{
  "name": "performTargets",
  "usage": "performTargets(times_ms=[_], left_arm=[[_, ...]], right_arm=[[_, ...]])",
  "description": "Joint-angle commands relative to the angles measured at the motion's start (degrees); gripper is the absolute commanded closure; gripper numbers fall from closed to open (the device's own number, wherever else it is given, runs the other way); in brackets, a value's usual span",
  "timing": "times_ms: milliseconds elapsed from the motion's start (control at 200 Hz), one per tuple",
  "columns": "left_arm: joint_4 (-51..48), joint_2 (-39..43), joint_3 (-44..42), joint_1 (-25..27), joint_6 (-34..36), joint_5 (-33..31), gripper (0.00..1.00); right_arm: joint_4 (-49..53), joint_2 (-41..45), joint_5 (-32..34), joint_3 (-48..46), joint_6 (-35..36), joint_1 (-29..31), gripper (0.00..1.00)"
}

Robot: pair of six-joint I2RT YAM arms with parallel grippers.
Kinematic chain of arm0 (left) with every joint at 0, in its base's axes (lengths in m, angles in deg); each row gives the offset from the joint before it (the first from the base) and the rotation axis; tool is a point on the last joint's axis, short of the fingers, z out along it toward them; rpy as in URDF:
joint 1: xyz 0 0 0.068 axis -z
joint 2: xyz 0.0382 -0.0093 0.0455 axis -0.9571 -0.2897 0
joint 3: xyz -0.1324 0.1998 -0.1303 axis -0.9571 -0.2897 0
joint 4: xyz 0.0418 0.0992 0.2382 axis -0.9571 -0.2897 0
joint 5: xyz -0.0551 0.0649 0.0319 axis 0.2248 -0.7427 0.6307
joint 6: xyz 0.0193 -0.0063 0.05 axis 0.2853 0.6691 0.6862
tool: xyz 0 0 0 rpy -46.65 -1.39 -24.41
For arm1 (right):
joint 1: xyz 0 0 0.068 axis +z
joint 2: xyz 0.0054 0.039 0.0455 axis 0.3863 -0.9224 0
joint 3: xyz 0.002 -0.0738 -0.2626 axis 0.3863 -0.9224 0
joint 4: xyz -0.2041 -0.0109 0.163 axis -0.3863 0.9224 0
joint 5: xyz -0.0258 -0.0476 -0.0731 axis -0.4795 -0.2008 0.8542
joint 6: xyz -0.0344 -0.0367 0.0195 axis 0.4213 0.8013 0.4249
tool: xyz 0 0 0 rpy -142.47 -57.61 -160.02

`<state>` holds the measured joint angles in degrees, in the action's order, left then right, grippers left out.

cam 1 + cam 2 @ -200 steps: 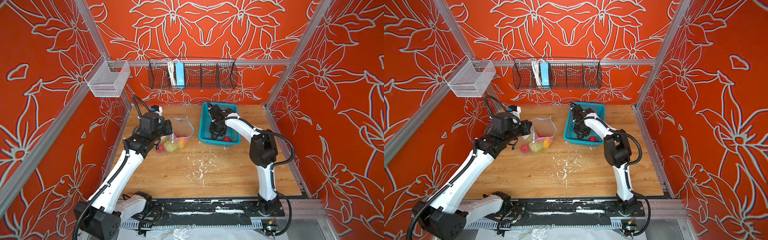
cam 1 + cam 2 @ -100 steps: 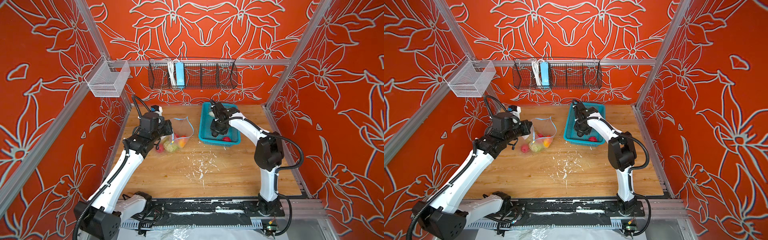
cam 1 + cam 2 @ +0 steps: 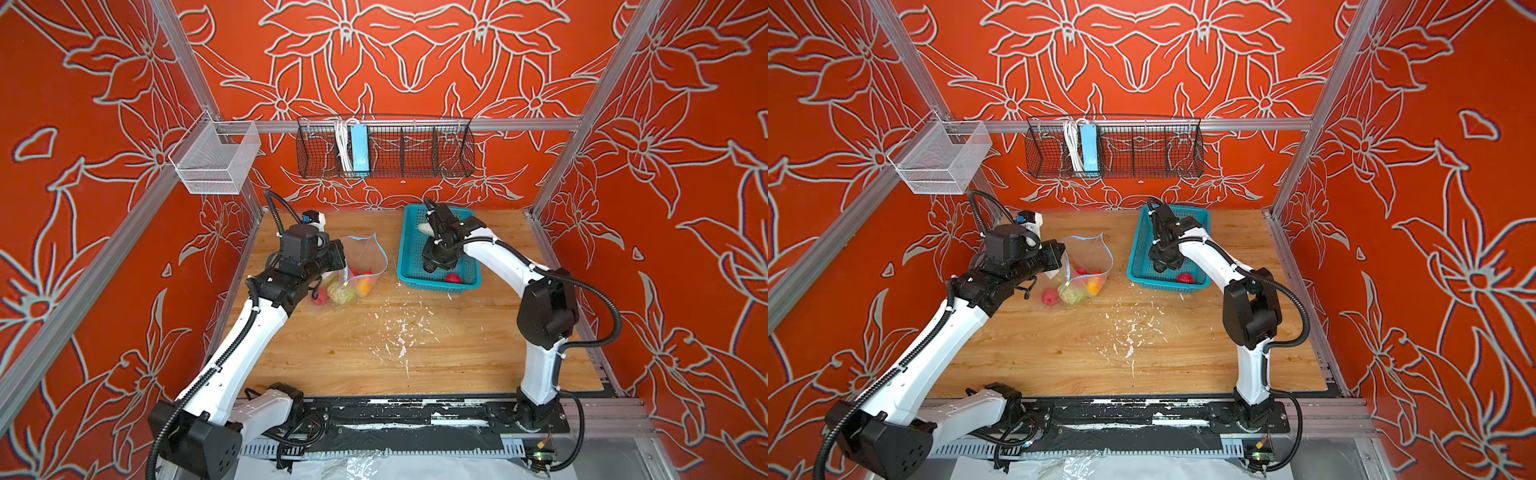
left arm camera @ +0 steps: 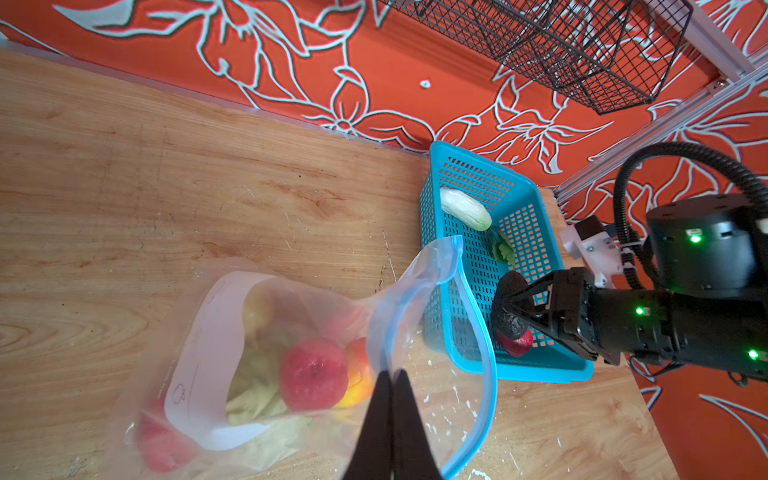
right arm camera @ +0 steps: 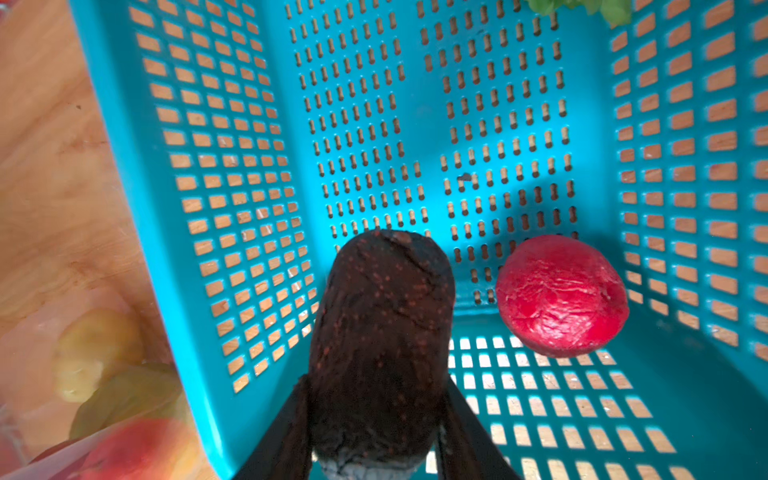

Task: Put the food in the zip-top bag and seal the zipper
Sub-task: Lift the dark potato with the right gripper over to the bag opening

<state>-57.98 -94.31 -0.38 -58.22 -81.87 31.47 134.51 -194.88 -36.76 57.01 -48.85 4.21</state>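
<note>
Dark and pebbled, the avocado point(image 5: 382, 332) sits clamped between the fingers of the right gripper point(image 5: 376, 384), inside the teal perforated basket point(image 5: 249, 166). Its long axis runs in line with the fingers and its rounded end juts out past their tips. In the left wrist view it appears to hang above the basket floor, just over a red fruit point(image 5: 561, 295) lying there. A white radish point(image 4: 465, 208) lies at the basket's far end.

The zip-top bag point(image 4: 257, 332) rests on the bench point(image 3: 374, 353) just beside the basket, on the robot's left of it. Red, yellow and green produce is already inside. The left gripper point(image 4: 392, 374) is pressed together on the clear film near the mouth. It holds that side up so the light-blue zipper point(image 4: 490, 374) bows out in an open loop toward the basket.

The coming move likely turns on this: the mouth lies to the left of the avocado, across the basket's near wall. The right arm is the carrier, since it already has the fruit. It would probably need to clear the wall, cross leftward and come in nose-first through the loop. The raised flap stands between basket and bag and could snag.
</note>
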Motion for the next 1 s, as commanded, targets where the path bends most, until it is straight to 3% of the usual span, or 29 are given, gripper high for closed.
performTargets(times_ms=[0, 450, 996], left_arm=[[1.1, -0.4, -0.2, -0.5, -0.6, 0.7, 1.00], [1.1, -0.3, -0.1, -0.4, -0.5, 0.7, 1.00], [1.3, -0.1, -0.3, -0.4, -0.3, 1.1, 1.00]], right_arm=[[-2.0, 3.5, -0.8, -1.1, -2.0, -0.3, 0.62], [-5.4, 8.1, -4.3, -1.2, -2.7, 1.0, 0.63], [-7.3, 7.7, -7.2, 4.9, -1.1, 5.8, 0.63]])
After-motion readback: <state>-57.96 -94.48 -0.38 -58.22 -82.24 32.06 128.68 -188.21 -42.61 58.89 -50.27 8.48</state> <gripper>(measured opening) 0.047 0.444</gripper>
